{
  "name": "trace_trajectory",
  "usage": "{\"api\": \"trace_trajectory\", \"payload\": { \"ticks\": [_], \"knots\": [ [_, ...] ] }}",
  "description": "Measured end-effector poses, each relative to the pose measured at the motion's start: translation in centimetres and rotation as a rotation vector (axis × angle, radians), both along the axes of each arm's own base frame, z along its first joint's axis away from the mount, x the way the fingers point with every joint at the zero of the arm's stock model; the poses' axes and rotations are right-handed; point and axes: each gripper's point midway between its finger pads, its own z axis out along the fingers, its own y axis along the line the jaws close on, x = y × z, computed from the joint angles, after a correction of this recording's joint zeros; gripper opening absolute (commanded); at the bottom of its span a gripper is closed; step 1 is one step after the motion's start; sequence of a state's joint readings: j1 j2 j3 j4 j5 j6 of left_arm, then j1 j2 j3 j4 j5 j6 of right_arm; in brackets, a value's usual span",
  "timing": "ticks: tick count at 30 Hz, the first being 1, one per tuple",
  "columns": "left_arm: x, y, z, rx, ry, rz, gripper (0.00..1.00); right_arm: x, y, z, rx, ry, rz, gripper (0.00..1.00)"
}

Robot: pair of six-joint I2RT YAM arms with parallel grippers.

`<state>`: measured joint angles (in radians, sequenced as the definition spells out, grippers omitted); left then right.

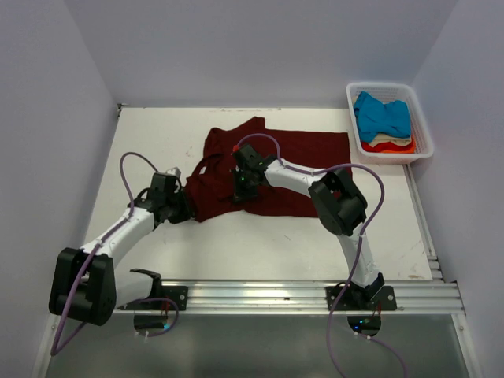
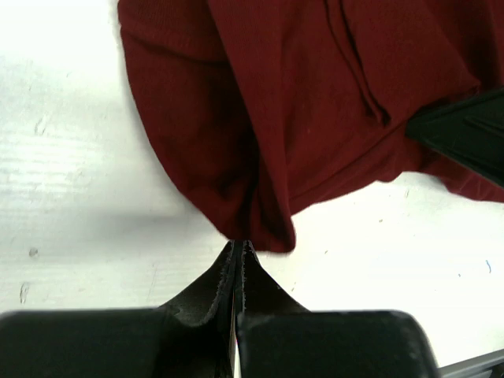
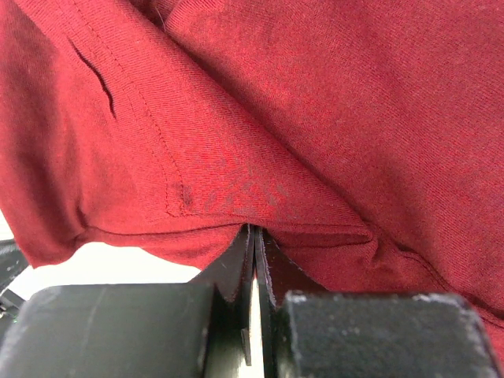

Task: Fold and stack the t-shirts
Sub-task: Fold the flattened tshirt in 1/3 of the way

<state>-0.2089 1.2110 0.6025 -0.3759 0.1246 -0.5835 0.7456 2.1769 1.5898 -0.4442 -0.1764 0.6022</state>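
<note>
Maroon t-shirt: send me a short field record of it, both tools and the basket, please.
maroon t-shirt: on the table, mostly flat, left part rumpled
left tool: shut on the shirt's left edge
right tool: shut on a hem near its front edge
basket: far right corner, holding blue t-shirt over cream t-shirt and orange-red t-shirt

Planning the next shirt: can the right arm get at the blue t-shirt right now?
Probably not yet: the right gripper is shut on the maroon t-shirt. Otherwise nothing stands between it and the blue t-shirt in the basket.
</note>
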Motion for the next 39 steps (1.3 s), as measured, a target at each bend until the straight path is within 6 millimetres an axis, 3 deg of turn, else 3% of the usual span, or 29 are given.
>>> {"api": "trace_trajectory", "payload": {
  "ticks": [10,15,17,20,24,30,34,39],
  "knots": [
    [-1.9,2.0,2.7,0.054,-0.046,0.080,0.00,0.0,0.0,0.0,-0.001,0.001,0.000,0.00],
    [-0.5,1.2,6.4,-0.011,-0.188,0.081,0.00,0.0,0.0,0.0,-0.001,0.001,0.000,0.00],
    [0.1,0.5,7.0,-0.044,-0.215,0.059,0.00,0.0,0.0,0.0,0.000,0.001,0.000,0.00],
    [1.2,-0.6,6.3,-0.068,-0.200,0.023,0.00,0.0,0.0,0.0,0.000,0.001,0.000,0.00],
    [2.3,-3.3,3.8,-0.050,-0.123,-0.081,0.00,0.0,0.0,0.0,-0.001,0.001,0.000,0.00],
    [4.5,-7.2,3.7,-0.051,-0.153,-0.210,0.00,-0.1,-0.1,-0.1,-0.004,0.003,-0.001,0.00],
    [5.9,-6.9,3.7,0.005,-0.159,-0.197,0.00,-0.1,-0.1,-0.1,-0.006,0.003,-0.001,0.00],
    [6.0,-4.2,2.7,0.144,-0.117,-0.119,0.00,-0.1,-0.1,-0.1,-0.006,0.003,-0.001,0.00]
  ]
}}
